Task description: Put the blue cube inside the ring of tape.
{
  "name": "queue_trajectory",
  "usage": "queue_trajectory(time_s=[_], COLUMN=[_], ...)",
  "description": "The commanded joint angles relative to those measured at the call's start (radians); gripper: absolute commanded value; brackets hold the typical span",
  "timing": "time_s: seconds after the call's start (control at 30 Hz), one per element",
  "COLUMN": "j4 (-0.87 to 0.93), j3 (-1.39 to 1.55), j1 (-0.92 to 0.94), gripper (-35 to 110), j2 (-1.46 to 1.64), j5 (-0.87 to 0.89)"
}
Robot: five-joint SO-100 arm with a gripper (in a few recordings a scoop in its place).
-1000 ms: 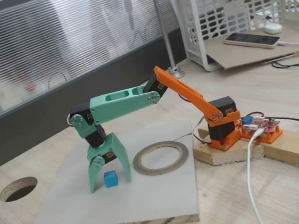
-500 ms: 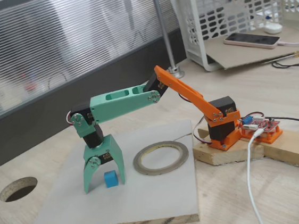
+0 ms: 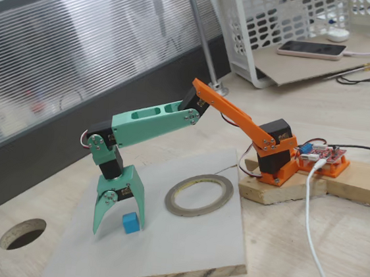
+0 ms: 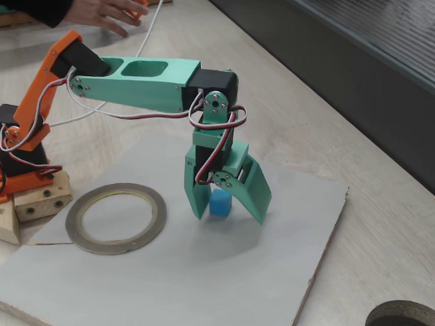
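Hand (image 3: 119,223) was spread, straddling cube (image 3: 130,223); I'd centre it, close gently, lift clear before swinging over ring (image 3: 199,194).

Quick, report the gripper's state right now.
Gripper: open, jaws spread astride the blue cube, not yet closed on it.

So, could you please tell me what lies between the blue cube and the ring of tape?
Nothing but bare grey board in both fixed views, apart from one finger of the open tool beside the cube; the ring lies apart.
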Motion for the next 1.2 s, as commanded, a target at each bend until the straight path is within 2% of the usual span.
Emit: queue_trajectory(time_s=[0.0, 0.4, 0.77, 1.17], j4=[0.012, 0.014, 0.003, 0.003], j3=[0.005, 0.006, -0.006, -0.006], j1=[0.003, 0.003, 0.003, 0.003], gripper=[72, 71, 33, 18], j2=[0.061, 0.06, 0.061, 0.061], j5=[0.009, 0.009, 0.009, 0.009])
